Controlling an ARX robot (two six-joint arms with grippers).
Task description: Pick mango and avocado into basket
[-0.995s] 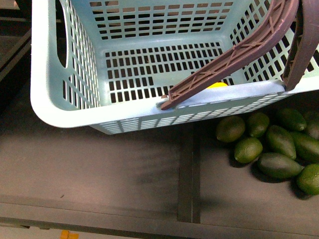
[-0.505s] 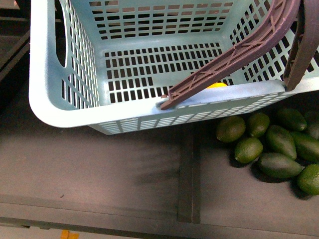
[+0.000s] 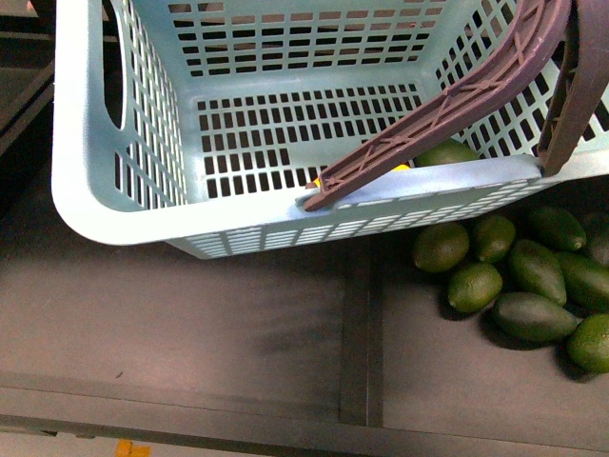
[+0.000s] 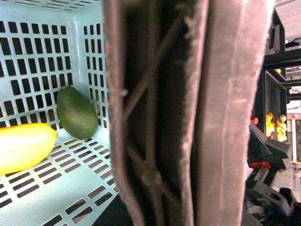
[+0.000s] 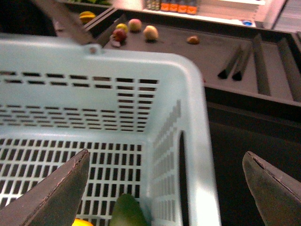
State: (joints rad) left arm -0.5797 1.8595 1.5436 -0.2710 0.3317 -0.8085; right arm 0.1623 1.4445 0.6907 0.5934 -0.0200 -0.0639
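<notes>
Evidently late in the task.

Front view: basket (image 3: 86,181) fills the upper frame, tilted, its brown handle (image 3: 447,100) lying across the near rim. Avocado (image 3: 447,152) shows inside, against the near wall under the handle. A sliver of mango (image 3: 404,168) sits just beside it. Loose avocados (image 3: 519,281) are heaped on the dark counter (image 3: 190,333) outside the basket. No arm and no fingers show here.

Left wrist view: the handle (image 4: 155,117) is very close and covers most of the frame. Beyond it the basket floor (image 4: 61,183) carries the mango (image 4: 23,146) lying flat, with the avocado (image 4: 76,113) at its end, leaning on the slotted wall. The two look to be touching or nearly so. Left fingers are not made out, so I cannot tell whether they grip the handle.

Right wrist view: right fingers (image 5: 61,193) are spread wide and empty, poised over the basket corner (image 5: 197,94). The avocado (image 5: 127,212) lies below, between them and nearer one finger. The mango (image 5: 77,221) peeks out beside that same finger. The other finger hangs outside the basket wall. Distant fruit (image 5: 150,32) lies well beyond the fingertips.

Judgement: this is the avocado drop-off, and both fruits are in the basket. The next move calls for lifting the open fingers straight up and away. Keep clear of the rim and the handle, so the basket is not nudged.
</notes>
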